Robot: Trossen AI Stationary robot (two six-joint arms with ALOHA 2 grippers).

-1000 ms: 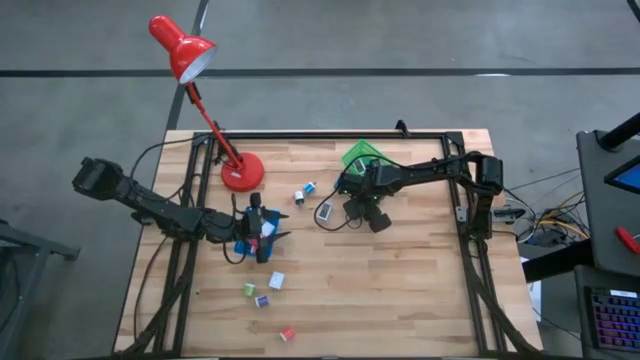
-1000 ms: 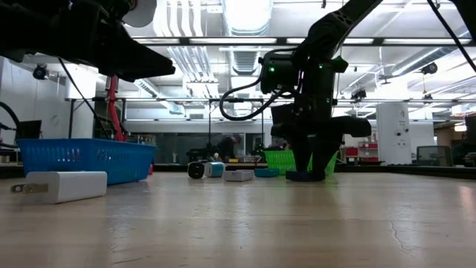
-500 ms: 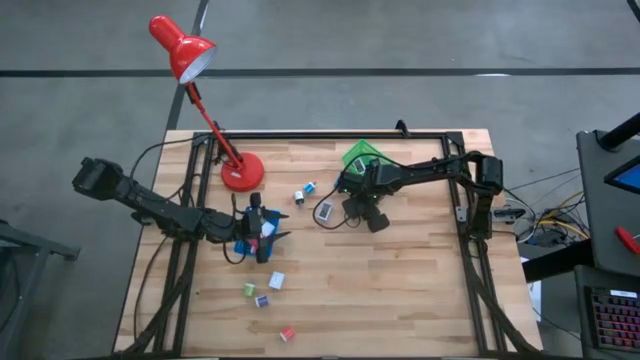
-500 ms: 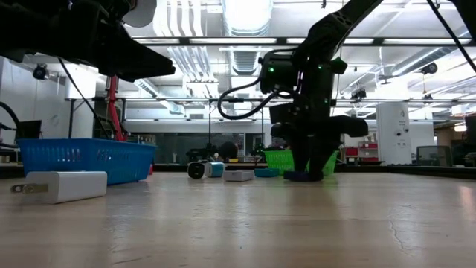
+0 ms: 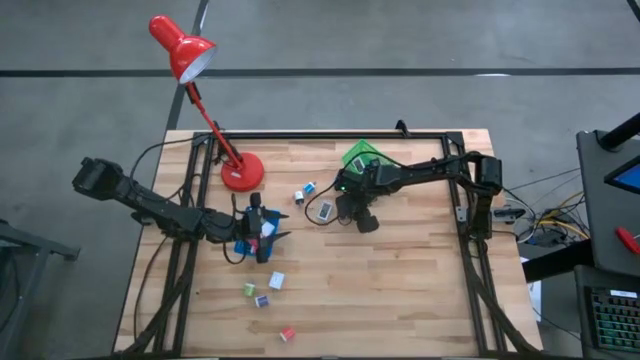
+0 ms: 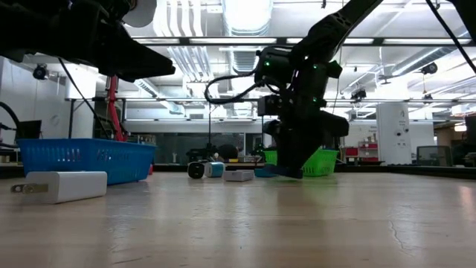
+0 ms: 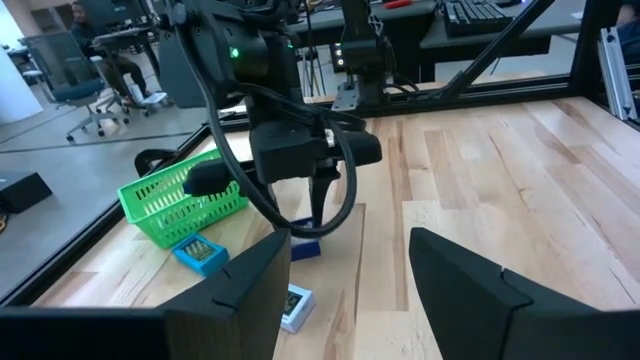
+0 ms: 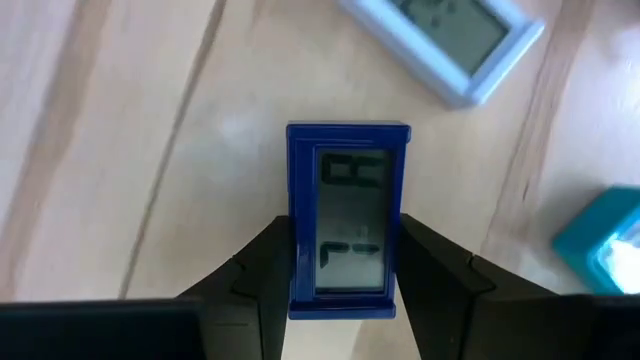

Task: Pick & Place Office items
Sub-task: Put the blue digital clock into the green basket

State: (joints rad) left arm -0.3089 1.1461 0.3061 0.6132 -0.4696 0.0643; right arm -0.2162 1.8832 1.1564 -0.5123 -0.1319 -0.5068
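a small blue clock (image 8: pixel 348 222) is held tight by the right gripper (image 8: pixel 345 262) near the green basket (image 5: pixel 360 155); the left gripper (image 7: pixel 345 275) is kept partly wide, with nothing in it.

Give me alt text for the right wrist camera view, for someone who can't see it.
The right gripper is shut on a dark blue rectangular piece with a small display, holding it by its long sides over the wooden table. A pale grey display piece and a teal piece lie on the wood beyond.
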